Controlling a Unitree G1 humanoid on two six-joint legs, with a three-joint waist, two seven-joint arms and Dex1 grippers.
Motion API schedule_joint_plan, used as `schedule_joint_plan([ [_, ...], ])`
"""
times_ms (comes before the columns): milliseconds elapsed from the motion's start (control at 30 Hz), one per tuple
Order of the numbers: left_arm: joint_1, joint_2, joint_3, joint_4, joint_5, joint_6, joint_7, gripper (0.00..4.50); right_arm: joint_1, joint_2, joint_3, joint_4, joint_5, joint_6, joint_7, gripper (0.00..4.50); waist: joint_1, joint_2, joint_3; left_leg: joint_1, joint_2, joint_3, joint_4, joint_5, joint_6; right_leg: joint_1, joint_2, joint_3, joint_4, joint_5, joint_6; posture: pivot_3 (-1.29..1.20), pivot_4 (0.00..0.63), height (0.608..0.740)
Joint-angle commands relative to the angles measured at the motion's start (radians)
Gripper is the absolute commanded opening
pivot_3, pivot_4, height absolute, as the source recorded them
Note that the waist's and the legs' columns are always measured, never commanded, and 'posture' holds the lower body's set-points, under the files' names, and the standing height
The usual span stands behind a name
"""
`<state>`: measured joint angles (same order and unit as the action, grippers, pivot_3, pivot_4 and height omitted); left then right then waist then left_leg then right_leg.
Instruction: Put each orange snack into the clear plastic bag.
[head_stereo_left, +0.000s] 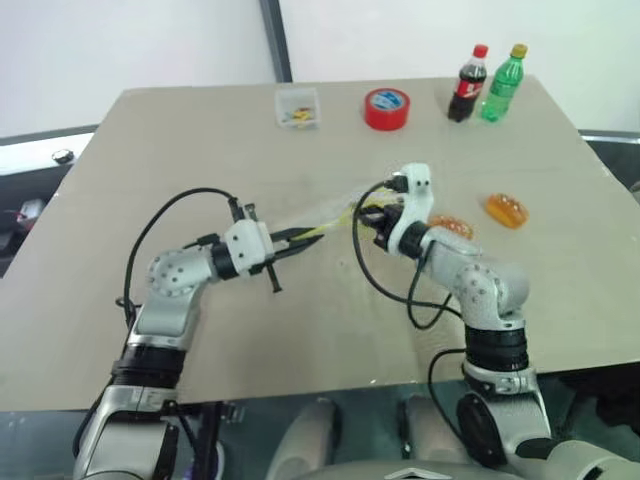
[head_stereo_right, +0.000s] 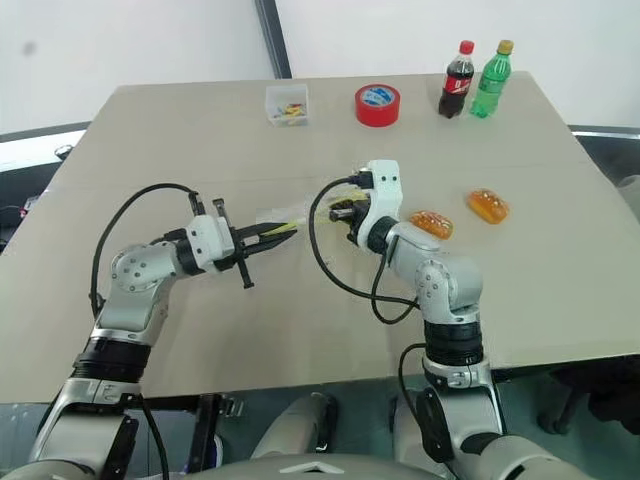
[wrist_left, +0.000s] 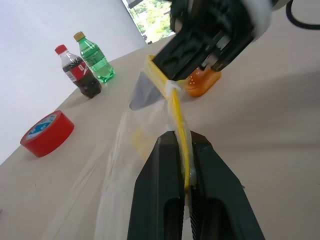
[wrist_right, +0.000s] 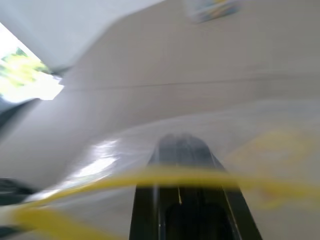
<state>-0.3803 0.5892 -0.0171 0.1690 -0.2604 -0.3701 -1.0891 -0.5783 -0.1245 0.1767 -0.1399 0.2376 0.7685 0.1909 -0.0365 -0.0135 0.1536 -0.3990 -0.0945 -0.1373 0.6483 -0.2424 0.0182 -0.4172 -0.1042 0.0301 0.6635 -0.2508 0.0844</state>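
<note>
Beige table (head_stereo_left: 150, 330), left gripper (head_stereo_left: 312, 234) clamped on clear plastic bag (wrist_left: 131, 150) yellow seal, right gripper's fingers in the bag's mouth, orange snacks (head_stereo_left: 506, 209) beside

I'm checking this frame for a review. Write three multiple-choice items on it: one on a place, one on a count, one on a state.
1. Where do the orange snacks lie?
A. on the table, to the robot's right of the right tool
B. inside the clear plastic bag
C. beside the red tape roll

2. How many bottles stand at the table's far edge?
A. one
B. two
C. three

3. What is the left tool doing?
A. hanging open
B. shut on the clear plastic bag
C. shut on a snack

Key:
1 A: both snacks rest on the bare table past the right tool.
2 B: a cola bottle and a green bottle stand together.
3 B: its fingers pinch the yellow seal strip of the clear plastic bag.
</note>
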Motion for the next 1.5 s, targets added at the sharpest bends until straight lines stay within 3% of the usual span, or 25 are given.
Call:
schedule_joint_plan([
  [33,-0.004,0.016,0.012,-0.022,-0.01,-0.001,-0.004,0.0,0.005,-0.16,0.215,0.035,-0.283,-0.345,0.058,0.07,-0.001,0.0,0.0,0.0,-0.001,-0.001,0.0,0.0,0.0,0.0,-0.001,-0.001,0.0,0.0,0.0,0.0,0.15,0.736],
  [233,-0.014,0.019,0.007,-0.002,0.006,-0.012,0.002,0.0,-0.044,-0.296,0.389,0.162,-0.55,-0.678,0.111,0.07,-0.03,0.0,0.0,0.0,0.003,0.0,-0.002,0.0,-0.001,0.0,0.002,0.0,0.001,0.0,0.0,0.0,0.15,0.736],
  [267,-0.016,0.018,0.007,0.0,0.008,-0.012,0.005,0.0,-0.052,-0.297,0.395,0.188,-0.575,-0.704,0.11,0.59,-0.03,0.0,0.0,0.0,0.003,0.001,-0.001,0.0,-0.001,0.0,0.002,0.0,0.001,0.0,0.0,0.0,0.15,0.736],
  [333,-0.017,0.016,0.007,0.001,0.013,-0.009,0.012,0.0,-0.063,-0.3,0.401,0.221,-0.612,-0.735,0.125,1.17,-0.028,0.0,0.0,0.0,0.003,0.001,0.0,0.0,0.0,0.001,0.002,0.0,0.0,0.0,0.0,0.0,0.15,0.736],
  [500,-0.015,0.011,0.012,0.002,0.032,0.008,0.044,0.0,-0.054,-0.333,0.366,0.221,-0.7,-0.778,0.127,3.69,-0.014,0.0,0.0,0.0,0.003,0.0,0.0,0.0,0.0,0.001,0.002,0.0,0.0,0.0,0.0,0.0,0.15,0.736],
  [567,-0.014,0.009,0.014,0.001,0.039,0.013,0.058,0.0,-0.036,-0.347,0.337,0.187,-0.713,-0.777,0.131,4.46,-0.009,0.0,0.0,0.0,0.003,0.0,0.0,0.0,0.0,0.001,0.002,0.0,0.0,0.0,0.0,0.0,0.15,0.736],
  [700,-0.014,-0.003,0.017,0.007,0.06,0.036,0.108,0.0,0.03,-0.374,0.251,0.059,-0.637,-0.741,0.21,4.46,0.003,0.0,0.0,0.0,0.002,0.0,0.0,0.0,0.0,0.002,0.002,0.0,-0.001,0.0,0.0,0.0,0.15,0.736],
  [933,-0.021,-0.015,0.019,0.015,0.069,0.057,0.154,0.0,0.159,-0.375,0.024,-0.139,-0.447,-0.435,0.337,4.46,0.001,0.0,0.0,0.0,0.002,-0.001,0.0,0.0,0.0,0.002,0.002,0.0,0.0,0.0,0.0,0.0,0.15,0.736],
  [1067,-0.04,-0.024,0.014,0.041,0.068,0.053,0.153,0.0,0.165,-0.379,-0.104,0.037,-0.308,-0.321,0.394,4.46,0.002,-0.001,0.0,0.001,0.002,-0.001,0.001,0.0,0.0,0.004,0.002,-0.001,0.0,0.0,0.0,0.0,0.15,0.736],
  [1367,-0.03,-0.029,0.02,0.051,0.055,0.036,0.134,0.0,0.063,-0.388,-0.168,0.437,-0.192,-0.383,0.475,4.46,-0.003,0.0,0.0,0.002,0.002,-0.001,0.001,0.0,0.0,0.005,0.001,-0.001,0.0,0.0,0.0,0.0,0.15,0.736],
  [1500,-0.017,-0.026,0.027,0.032,0.049,0.045,0.135,0.0,0.072,-0.388,-0.186,0.405,-0.148,-0.387,0.493,3.19,-0.001,0.0,0.0,0.002,0.002,-0.001,0.001,0.0,0.0,0.005,0.001,-0.001,0.0,0.0,0.0,0.0,0.15,0.736],
])
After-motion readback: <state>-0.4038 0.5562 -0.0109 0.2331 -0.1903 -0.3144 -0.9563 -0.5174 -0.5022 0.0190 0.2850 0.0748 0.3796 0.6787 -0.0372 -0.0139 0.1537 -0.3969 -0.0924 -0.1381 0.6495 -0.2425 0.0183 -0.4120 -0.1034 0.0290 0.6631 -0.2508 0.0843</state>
